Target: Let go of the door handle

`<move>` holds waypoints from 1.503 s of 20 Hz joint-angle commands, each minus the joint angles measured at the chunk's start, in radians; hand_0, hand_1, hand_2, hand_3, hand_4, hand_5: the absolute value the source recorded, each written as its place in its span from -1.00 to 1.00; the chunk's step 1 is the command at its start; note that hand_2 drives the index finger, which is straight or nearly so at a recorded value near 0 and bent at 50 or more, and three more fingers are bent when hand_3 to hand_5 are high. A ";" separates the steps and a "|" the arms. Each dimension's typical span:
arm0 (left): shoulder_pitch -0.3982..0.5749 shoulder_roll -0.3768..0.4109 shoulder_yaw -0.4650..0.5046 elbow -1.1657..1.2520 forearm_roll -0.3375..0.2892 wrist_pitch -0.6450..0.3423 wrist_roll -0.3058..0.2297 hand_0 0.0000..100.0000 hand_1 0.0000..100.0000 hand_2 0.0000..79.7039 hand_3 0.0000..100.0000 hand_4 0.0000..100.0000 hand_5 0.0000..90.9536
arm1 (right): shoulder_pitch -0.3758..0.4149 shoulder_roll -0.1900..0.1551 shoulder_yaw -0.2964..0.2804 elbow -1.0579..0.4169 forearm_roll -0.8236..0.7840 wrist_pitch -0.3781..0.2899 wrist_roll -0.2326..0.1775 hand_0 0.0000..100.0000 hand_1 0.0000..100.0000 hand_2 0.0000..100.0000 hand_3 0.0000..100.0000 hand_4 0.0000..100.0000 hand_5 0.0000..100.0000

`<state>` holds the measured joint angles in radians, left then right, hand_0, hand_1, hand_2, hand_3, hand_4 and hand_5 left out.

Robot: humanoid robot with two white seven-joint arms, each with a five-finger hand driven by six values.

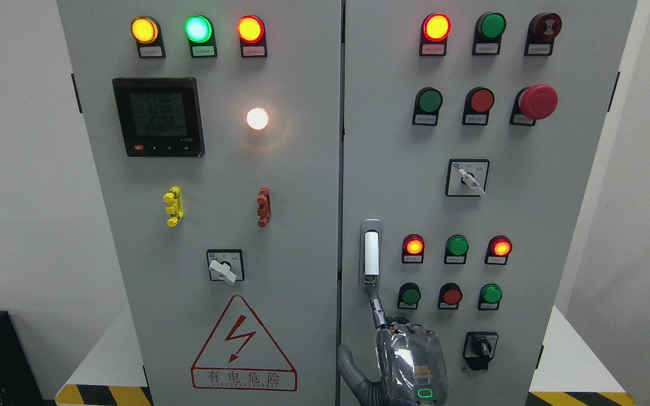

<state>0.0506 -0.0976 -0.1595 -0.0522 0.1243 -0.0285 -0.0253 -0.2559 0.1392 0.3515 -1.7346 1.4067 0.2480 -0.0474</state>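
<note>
The door handle (370, 254) is a slim upright silver-and-white lever in a recessed plate, at the left edge of the right cabinet door (528, 225). My right hand (384, 338) rises from the bottom edge just below it, its back toward the camera. The index finger (376, 304) stretches up and its tip meets the handle's lower end. The thumb (348, 366) is spread out to the left. The hand is not wrapped around the handle. Both doors stand closed. My left arm does not show.
Lit indicator lamps, push buttons, a red emergency stop (538, 101) and rotary switches (468, 178) surround the handle on the right door. The left door (218, 225) carries a meter (158, 117), switches and a warning triangle (243, 347). Hazard tape marks the floor.
</note>
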 commanded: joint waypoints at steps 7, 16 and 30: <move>0.000 0.001 0.000 0.000 0.000 -0.001 -0.001 -1.00 -1.00 -0.89 -0.79 -0.99 -1.00 | -0.002 -0.001 0.000 -0.036 0.000 -0.006 -0.008 -0.28 -0.46 -0.99 0.52 0.48 0.49; 0.000 0.001 0.000 0.000 0.000 0.001 -0.001 -1.00 -1.00 -0.89 -0.79 -0.99 -1.00 | -0.005 -0.001 -0.002 -0.048 -0.002 -0.006 -0.009 -0.28 -0.46 -0.86 0.50 0.46 0.49; 0.000 0.001 0.000 0.000 0.000 0.001 -0.001 -1.00 -1.00 -0.89 -0.79 -0.99 -1.00 | -0.006 -0.001 -0.003 -0.054 -0.002 -0.006 -0.009 -0.27 -0.45 -0.73 0.49 0.46 0.49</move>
<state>0.0506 -0.0976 -0.1596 -0.0522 0.1243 -0.0328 -0.0253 -0.2620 0.1381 0.3488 -1.7630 1.4054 0.2434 -0.0540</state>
